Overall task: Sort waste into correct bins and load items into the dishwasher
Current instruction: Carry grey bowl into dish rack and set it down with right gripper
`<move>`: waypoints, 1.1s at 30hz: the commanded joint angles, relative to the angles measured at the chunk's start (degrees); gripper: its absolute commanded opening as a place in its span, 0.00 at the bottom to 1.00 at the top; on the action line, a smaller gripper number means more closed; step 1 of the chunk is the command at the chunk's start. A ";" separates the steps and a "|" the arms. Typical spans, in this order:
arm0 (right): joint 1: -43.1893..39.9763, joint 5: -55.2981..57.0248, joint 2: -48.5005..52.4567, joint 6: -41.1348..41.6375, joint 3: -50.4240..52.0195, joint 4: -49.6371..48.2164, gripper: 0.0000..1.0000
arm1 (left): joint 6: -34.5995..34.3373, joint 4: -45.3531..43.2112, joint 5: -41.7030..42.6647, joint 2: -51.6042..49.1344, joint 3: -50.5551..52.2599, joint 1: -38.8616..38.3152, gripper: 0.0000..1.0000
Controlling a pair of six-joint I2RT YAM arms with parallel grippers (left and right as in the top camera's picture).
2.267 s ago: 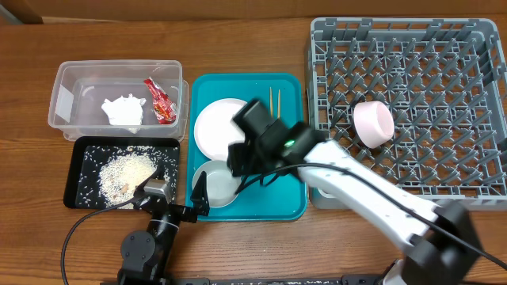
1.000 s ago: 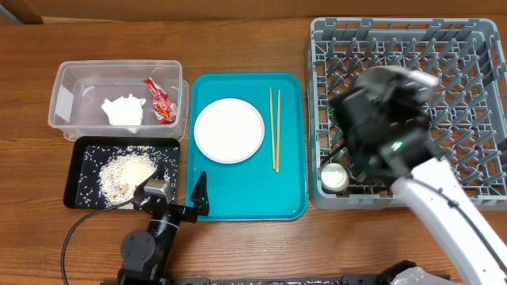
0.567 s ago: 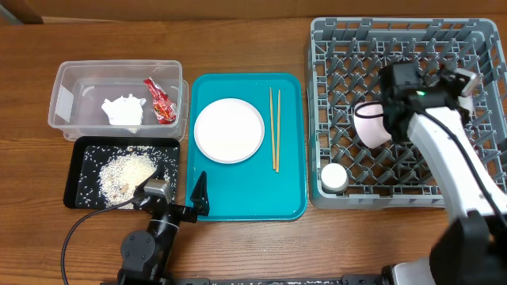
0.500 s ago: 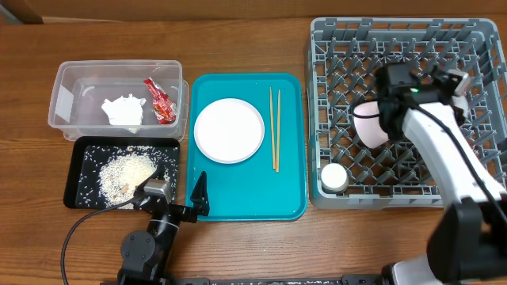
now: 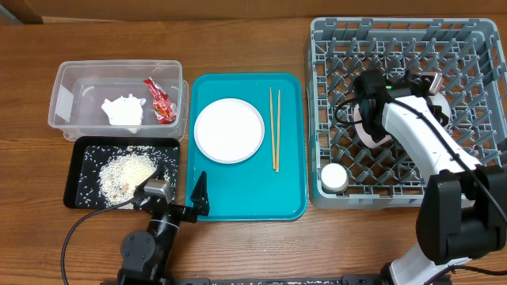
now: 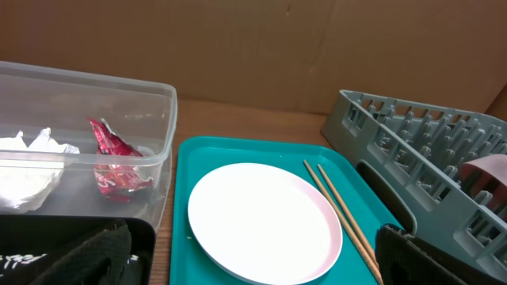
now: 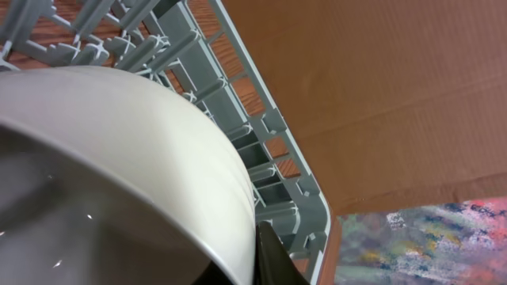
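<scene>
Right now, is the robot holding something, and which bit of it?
Yes. The right gripper pinches the grey-white bowl by its rim. The left gripper is open and holds nothing.

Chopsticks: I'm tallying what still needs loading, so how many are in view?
2. Both chopsticks lie side by side on the turquoise tray, right of the white plate. None shows in the partly covered dish rack.

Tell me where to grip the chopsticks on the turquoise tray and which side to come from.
Probably best to take the chopsticks toward their near end, where the two converge, coming straight down from above and closing across the pair. They lie flat on the turquoise tray, too thin for a sideways approach, with the white plate close beside them.
</scene>
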State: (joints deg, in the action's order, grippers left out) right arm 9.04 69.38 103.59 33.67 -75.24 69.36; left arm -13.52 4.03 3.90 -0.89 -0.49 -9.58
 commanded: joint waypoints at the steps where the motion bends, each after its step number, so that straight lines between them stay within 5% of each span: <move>1: 1.01 -3.34 0.98 -0.70 -0.48 1.03 0.13 | -0.61 0.04 0.39 0.59 0.22 0.61 1.00; 3: 1.33 -3.52 0.98 -0.70 -0.48 1.25 0.04 | -0.61 0.04 0.39 0.59 0.22 0.61 1.00; 13: -1.31 4.81 0.79 -1.33 -1.14 -3.19 0.04 | -0.61 0.04 0.39 0.59 0.22 0.61 1.00; 23: -2.14 2.47 0.79 -14.43 -1.11 -14.53 0.04 | -0.61 0.04 0.39 0.59 0.22 0.61 1.00; 33: -0.72 -6.75 0.79 -0.17 -0.92 1.46 0.09 | -0.61 0.04 0.39 0.59 0.22 0.61 1.00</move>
State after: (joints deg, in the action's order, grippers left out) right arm 8.43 68.88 103.83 27.33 -75.81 68.64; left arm -13.52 4.01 3.90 -0.89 -0.49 -9.58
